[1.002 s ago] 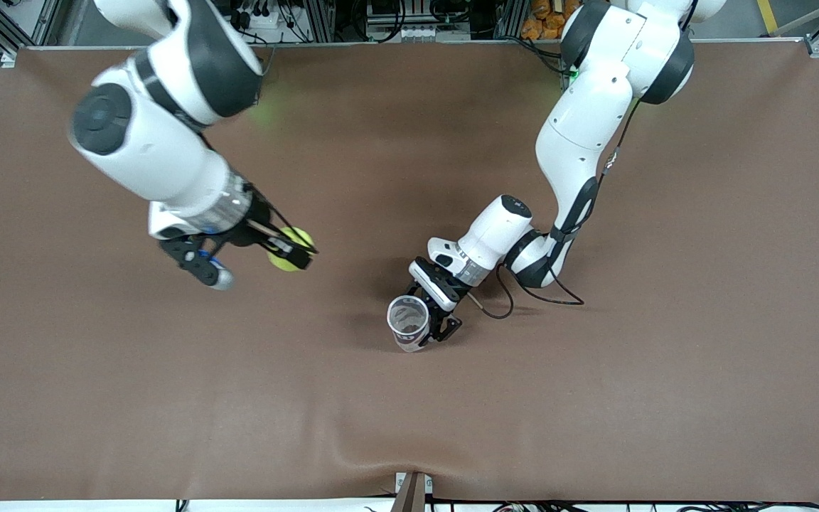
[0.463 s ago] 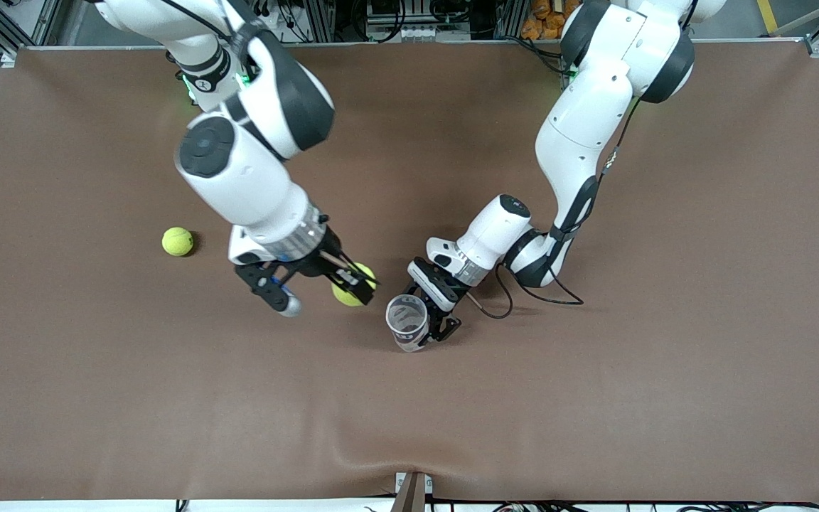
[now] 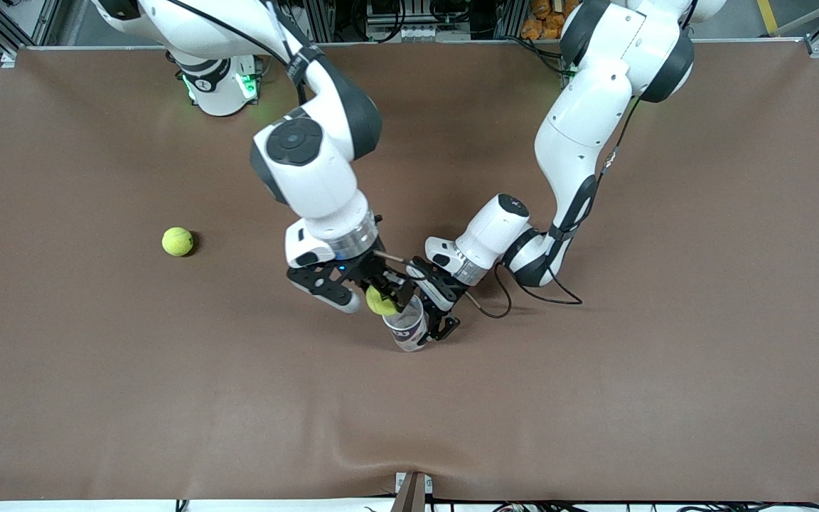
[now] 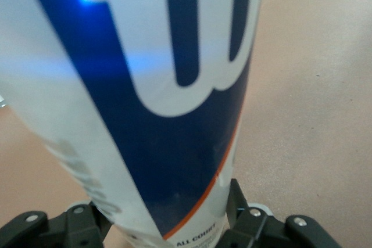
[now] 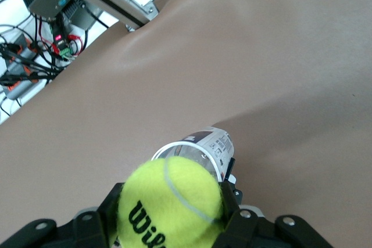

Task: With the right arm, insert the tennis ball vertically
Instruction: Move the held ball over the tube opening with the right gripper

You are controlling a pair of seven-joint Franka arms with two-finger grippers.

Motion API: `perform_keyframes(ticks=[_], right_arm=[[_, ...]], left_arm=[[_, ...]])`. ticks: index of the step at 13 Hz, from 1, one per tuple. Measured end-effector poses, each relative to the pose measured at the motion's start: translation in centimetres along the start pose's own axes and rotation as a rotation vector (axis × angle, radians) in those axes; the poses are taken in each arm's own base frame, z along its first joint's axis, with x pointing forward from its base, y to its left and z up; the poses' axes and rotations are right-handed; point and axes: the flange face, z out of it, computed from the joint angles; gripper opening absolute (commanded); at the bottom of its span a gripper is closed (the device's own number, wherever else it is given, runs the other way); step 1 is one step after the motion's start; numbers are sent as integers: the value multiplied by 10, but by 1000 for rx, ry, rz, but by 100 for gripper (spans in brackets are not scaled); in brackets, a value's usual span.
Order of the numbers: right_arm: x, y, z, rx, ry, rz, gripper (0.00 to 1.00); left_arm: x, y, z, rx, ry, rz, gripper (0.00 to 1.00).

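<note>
The right gripper (image 3: 387, 297) is clamped on a tennis ball (image 3: 381, 302), one finger on each side of it; in the right wrist view the ball (image 5: 170, 204) fills the gap between the fingers (image 5: 231, 201), its black lettering facing the camera. The right arm (image 3: 313, 178) comes down from its base and carries the gripper and ball just over the open mouth of the can (image 3: 407, 326). From the front the ball overlaps the rim on the side toward the right arm's end of the table; whether it touches the rim cannot be told.

The left gripper (image 3: 440, 313) is closed on the can, gripping its wall on the side toward the left arm's end of the table. In the left wrist view the can (image 4: 157, 97) stands between the fingers (image 4: 244, 216), its blue and white label with an orange stripe filling most of the frame.

The can is a clear tube with its long axis close to upright and its open mouth pointing up toward the ball; the right wrist view shows its rim (image 5: 192, 146) directly under the ball. It stands on the brown table (image 3: 665, 355).

A second ball (image 3: 177, 241) lies on the table well apart from the right gripper, toward the right arm's end.
</note>
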Motion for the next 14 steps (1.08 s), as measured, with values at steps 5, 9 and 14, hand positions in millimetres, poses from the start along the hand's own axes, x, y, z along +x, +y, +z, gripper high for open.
perform_keyframes(ticks=[5, 9, 14], right_arm=[[-24, -5, 22, -35, 32, -81, 29], [-24, -4, 38, -29, 88, -132, 30], [-27, -3, 57, -24, 114, -165, 100]], left_arm=[[0, 0, 0, 0, 0, 0, 77], [0, 0, 0, 0, -1, 0, 77], [0, 1, 0, -1, -2, 2, 77]])
